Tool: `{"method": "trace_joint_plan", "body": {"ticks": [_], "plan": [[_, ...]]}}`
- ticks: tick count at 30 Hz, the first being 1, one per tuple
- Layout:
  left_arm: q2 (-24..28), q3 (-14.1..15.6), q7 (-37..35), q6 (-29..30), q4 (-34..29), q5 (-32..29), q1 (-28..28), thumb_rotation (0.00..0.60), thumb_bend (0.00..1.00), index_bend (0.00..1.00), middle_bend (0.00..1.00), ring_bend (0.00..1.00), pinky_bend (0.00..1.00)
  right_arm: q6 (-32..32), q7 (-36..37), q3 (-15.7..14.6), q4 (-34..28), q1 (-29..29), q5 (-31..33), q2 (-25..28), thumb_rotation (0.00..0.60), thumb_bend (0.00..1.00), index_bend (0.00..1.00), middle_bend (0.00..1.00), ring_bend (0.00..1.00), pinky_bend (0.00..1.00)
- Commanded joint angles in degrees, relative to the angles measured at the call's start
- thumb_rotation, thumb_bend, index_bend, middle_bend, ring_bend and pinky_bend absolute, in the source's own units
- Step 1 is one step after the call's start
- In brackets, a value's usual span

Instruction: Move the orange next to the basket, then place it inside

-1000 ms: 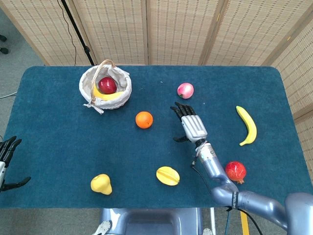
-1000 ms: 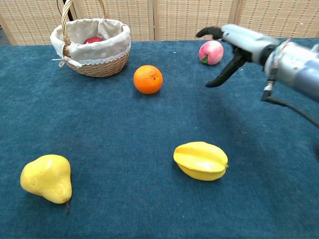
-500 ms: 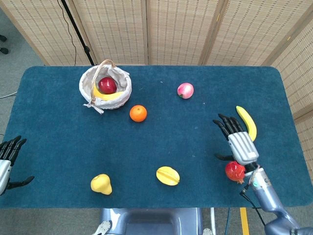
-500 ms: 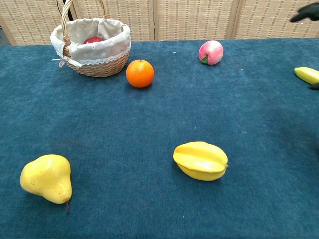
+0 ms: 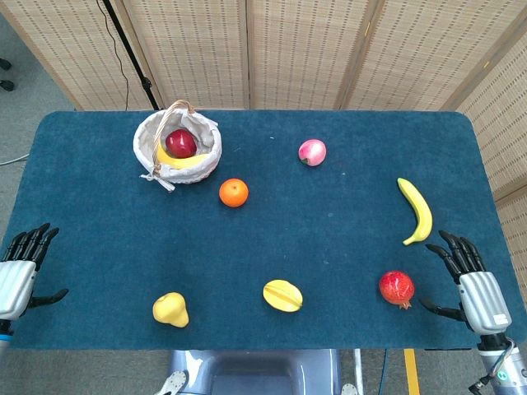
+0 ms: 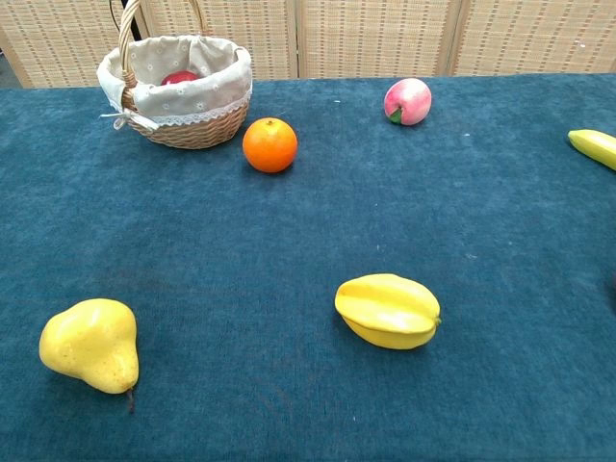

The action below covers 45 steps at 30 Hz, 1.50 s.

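The orange (image 5: 234, 192) (image 6: 269, 144) lies on the blue table just to the front right of the wicker basket (image 5: 150, 153) (image 6: 189, 134), a small gap between them. The basket has a white cloth lining and holds a red fruit and a banana. My right hand (image 5: 476, 285) is at the table's front right corner, fingers spread, holding nothing. At the front left edge my left hand (image 5: 20, 274) is likewise open and empty. Neither hand appears in the chest view.
A peach (image 5: 312, 152) (image 6: 408, 101) lies at the back middle and a banana (image 5: 417, 211) at the right. A pomegranate (image 5: 397, 288) sits close to my right hand. A starfruit (image 5: 282, 295) (image 6: 387, 310) and a yellow pear (image 5: 170, 309) (image 6: 90, 345) lie near the front.
My right hand pulled back from beside the orange to the front right corner. The orange rolled left toward the basket and stopped. My left hand sank a little and came further into view.
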Motion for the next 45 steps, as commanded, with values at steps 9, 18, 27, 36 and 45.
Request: {"method": "trace_joint_plan", "body": {"ticks": [9,18,27,36,45], "plan": [[-3.7,-6.4,4.7,-10.9,8.8,-6.8,-9.8,0.6,0.0,0.0,0.0,0.0,0.0,3.5,3.3,-0.1,2.0,-2.9,-2.3,0.3,0.6,0.0,0.18,0.05,0.01,0.01],[-6.8,-9.3,8.3,-19.3,8.6,-9.7,-18.3,0.6,0.0,0.0,0.0,0.0,0.0,4.4,4.2,0.2,2.0,-3.7,-3.6,0.8,0.6,0.0,0.18,0.06,0.02,0.02],[-8.4,-9.8,13.8,-20.4,3.0,-9.9,-22.4,0.6,0.0,0.0,0.0,0.0,0.0,4.4,5.0,0.6,2.1,-4.1,-4.0,0.9,0.6,0.0,0.19,0.06,0.02,0.02],[-13.3,-10.9,21.3,-25.8,3.2,-14.9,-29.3,0.6,0.0,0.0,0.0,0.0,0.0,5.5,6.0,0.9,2.2,-4.7,-4.8,1.3,0.6,0.0,0.19,0.06,0.03,0.02],[-19.3,-12.0,26.5,-29.8,4.6,-23.1,-35.6,0.6,0.0,0.0,0.0,0.0,0.0,6.9,6.4,0.9,1.7,-5.6,-5.9,2.0,0.6,0.0,0.19,0.07,0.04,0.02]]}}
